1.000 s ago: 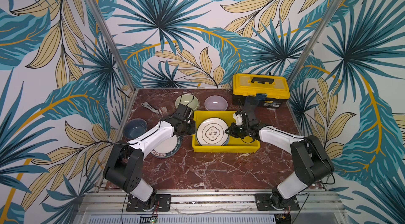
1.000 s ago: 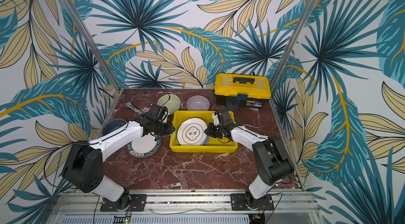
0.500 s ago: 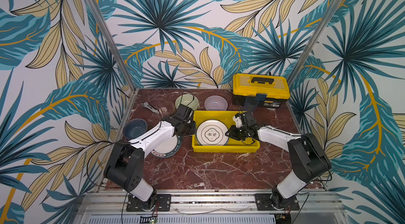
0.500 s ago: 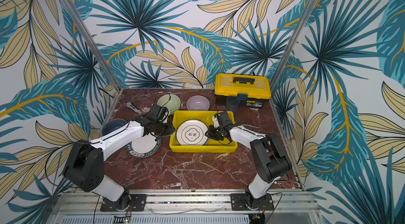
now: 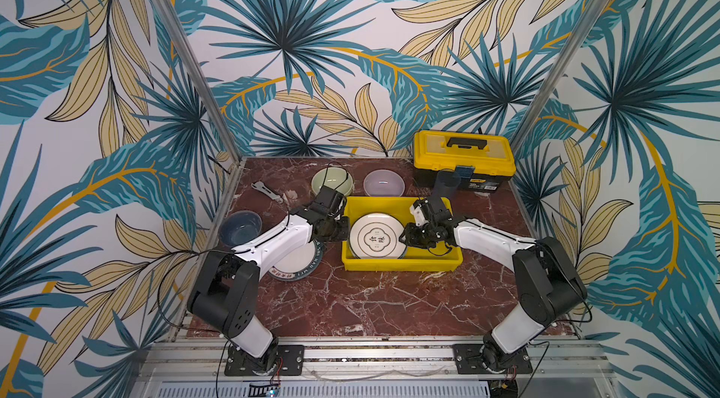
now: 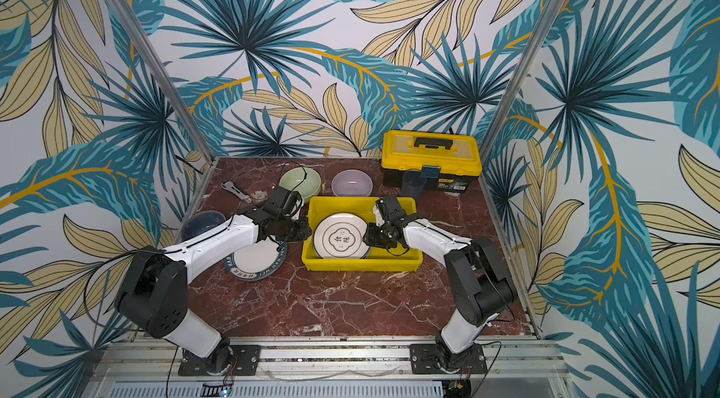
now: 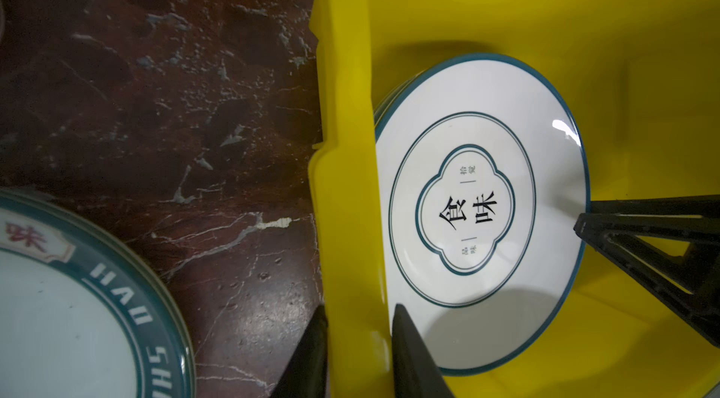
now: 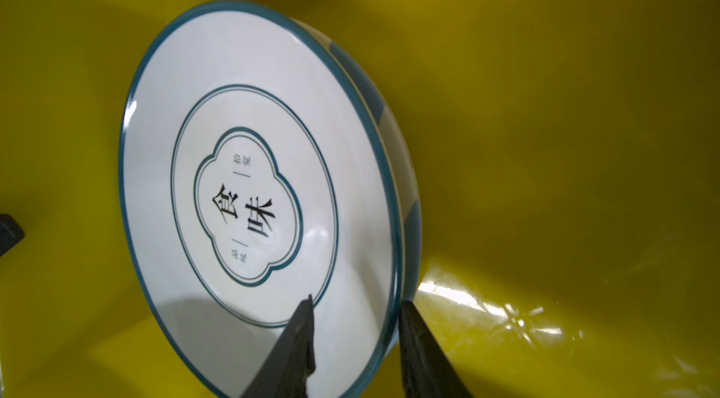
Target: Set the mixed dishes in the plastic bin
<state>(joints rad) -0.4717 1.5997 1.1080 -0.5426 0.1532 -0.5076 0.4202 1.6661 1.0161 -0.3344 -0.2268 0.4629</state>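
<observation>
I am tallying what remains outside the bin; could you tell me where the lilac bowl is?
In both top views the lilac bowl stands on the table just behind the yellow bin, between the pale green bowl and the yellow toolbox.

Mounted high at the front of the cell, the stereo head looks down and inward. Both top views take in the whole marble table (image 5: 350,306), the yellow bin (image 5: 401,265) and the leaf-print walls (image 5: 350,45) from well back, nearly alike and offset slightly sideways. The left wrist camera sits close over the bin's side wall, facing along the left gripper (image 7: 359,308) and across the white plate (image 7: 483,201). The right wrist camera, closer still and inside the bin, faces the same plate past the right gripper (image 8: 357,299) from the opposite side.
</observation>
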